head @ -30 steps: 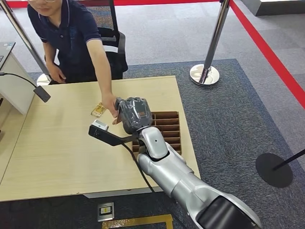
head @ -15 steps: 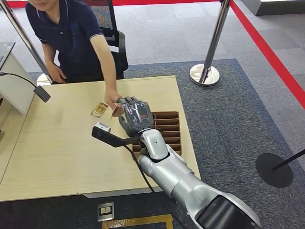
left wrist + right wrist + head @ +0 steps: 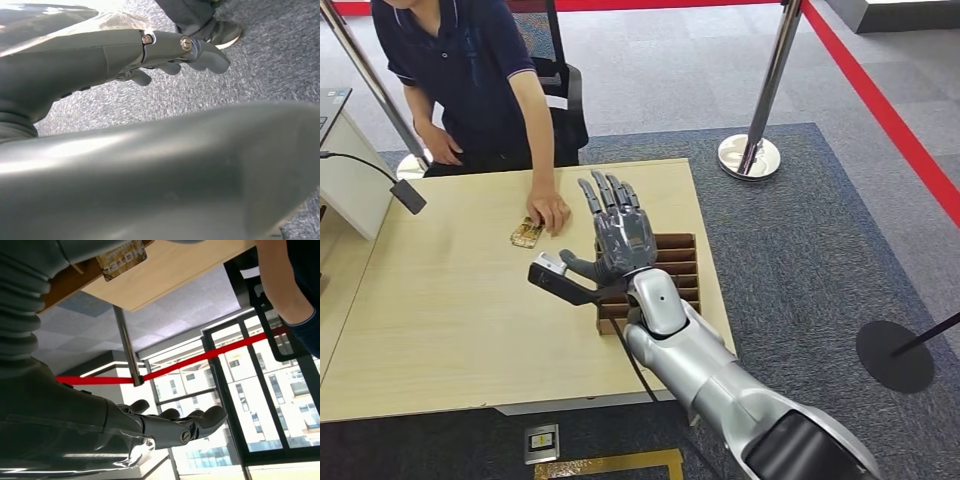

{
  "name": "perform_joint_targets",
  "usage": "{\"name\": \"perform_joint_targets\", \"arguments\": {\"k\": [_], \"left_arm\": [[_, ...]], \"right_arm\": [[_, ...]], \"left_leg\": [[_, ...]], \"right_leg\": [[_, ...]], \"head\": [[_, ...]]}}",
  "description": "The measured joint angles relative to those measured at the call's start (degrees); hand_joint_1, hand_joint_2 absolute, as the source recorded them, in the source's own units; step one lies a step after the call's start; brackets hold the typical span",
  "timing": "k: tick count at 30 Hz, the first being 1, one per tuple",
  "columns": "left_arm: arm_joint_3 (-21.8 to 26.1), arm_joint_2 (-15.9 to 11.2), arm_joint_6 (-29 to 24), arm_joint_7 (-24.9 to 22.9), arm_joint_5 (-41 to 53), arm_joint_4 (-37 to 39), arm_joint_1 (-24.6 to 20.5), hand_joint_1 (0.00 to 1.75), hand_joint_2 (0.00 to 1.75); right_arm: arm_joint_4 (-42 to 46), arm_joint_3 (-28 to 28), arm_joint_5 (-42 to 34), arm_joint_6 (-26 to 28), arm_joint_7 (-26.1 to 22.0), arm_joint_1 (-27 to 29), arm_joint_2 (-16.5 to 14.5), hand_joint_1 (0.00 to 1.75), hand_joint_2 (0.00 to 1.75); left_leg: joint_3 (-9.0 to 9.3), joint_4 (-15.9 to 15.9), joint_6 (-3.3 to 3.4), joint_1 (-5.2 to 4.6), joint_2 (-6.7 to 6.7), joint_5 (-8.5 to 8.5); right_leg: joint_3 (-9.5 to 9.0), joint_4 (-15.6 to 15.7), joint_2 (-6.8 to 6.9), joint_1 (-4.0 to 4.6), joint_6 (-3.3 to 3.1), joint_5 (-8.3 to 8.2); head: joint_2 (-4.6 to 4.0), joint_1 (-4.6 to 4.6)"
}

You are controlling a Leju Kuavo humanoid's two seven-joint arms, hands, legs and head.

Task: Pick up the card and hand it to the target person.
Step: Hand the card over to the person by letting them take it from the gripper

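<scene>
A: From the head view, how is the right hand (image 3: 620, 232)?
B: Fingers spread, palm down, holding nothing, above the wooden slotted tray (image 3: 675, 262). The card (image 3: 525, 233) lies on the table (image 3: 433, 300), just beside the person's hand (image 3: 548, 211).

A: And the left wrist view?
B: The left hand (image 3: 166, 52) hangs over grey carpet, fingers loosely apart, holding nothing.

A: The right wrist view?
B: The right hand's fingers stretch out apart, and a card (image 3: 121, 259) sits in a slot of the tray.
</scene>
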State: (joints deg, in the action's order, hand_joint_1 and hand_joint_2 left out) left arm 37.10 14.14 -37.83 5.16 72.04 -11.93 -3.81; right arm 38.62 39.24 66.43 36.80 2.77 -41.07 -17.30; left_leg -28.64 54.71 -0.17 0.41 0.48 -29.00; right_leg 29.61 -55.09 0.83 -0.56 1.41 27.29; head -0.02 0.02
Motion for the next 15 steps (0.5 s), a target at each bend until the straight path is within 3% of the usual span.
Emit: {"name": "perform_joint_targets", "arguments": {"k": [1,5,8,12,15], "left_arm": [[0.05,0.0,0.0,-0.02,-0.09,0.0,0.0,0.0,0.0],[0.59,0.04,-0.11,-0.55,-0.95,0.0,0.15,0.0,0.0],[1.49,0.06,-0.33,-0.75,-2.03,0.0,0.26,0.0,0.0],[2.71,0.09,-0.82,-0.74,-3.23,0.0,0.5,0.0,0.0],[3.6,0.11,-1.16,-0.77,-3.85,0.0,0.61,0.0,0.0]], "right_arm": [[1.15,-0.41,0.65,0.52,-0.02,0.68,0.86,0.0,1.75],[8.96,-4.36,4.94,2.69,0.36,6.39,5.77,0.0,1.75],[17.53,-10.59,9.58,3.21,1.2,12.93,9.8,0.0,1.75],[31.14,-22.5,13.02,3.33,0.46,23.13,13.42,0.0,1.75],[41.04,-34.49,7.82,3.39,-4.94,30.13,14.06,0.0,1.75]], "left_leg": [[0.0,0.01,0.0,0.0,0.0,0.0],[-0.03,0.02,0.02,0.01,-0.04,-0.02],[-0.06,0.02,0.06,0.0,-0.05,-0.06],[-0.11,0.02,0.12,-0.01,-0.06,-0.12],[-0.12,0.02,0.13,-0.01,-0.05,-0.17]], "right_leg": [[0.0,0.02,0.0,0.0,0.0,0.0],[-0.03,0.07,0.0,0.0,0.01,0.0],[-0.01,0.11,0.0,-0.01,0.01,0.0],[0.01,0.14,0.01,-0.01,0.03,0.02],[0.02,0.16,0.0,-0.01,0.06,0.04]], "head": [[0.0,0.01],[0.0,0.0],[-0.01,-0.01],[0.0,0.0],[0.0,-0.01]]}}
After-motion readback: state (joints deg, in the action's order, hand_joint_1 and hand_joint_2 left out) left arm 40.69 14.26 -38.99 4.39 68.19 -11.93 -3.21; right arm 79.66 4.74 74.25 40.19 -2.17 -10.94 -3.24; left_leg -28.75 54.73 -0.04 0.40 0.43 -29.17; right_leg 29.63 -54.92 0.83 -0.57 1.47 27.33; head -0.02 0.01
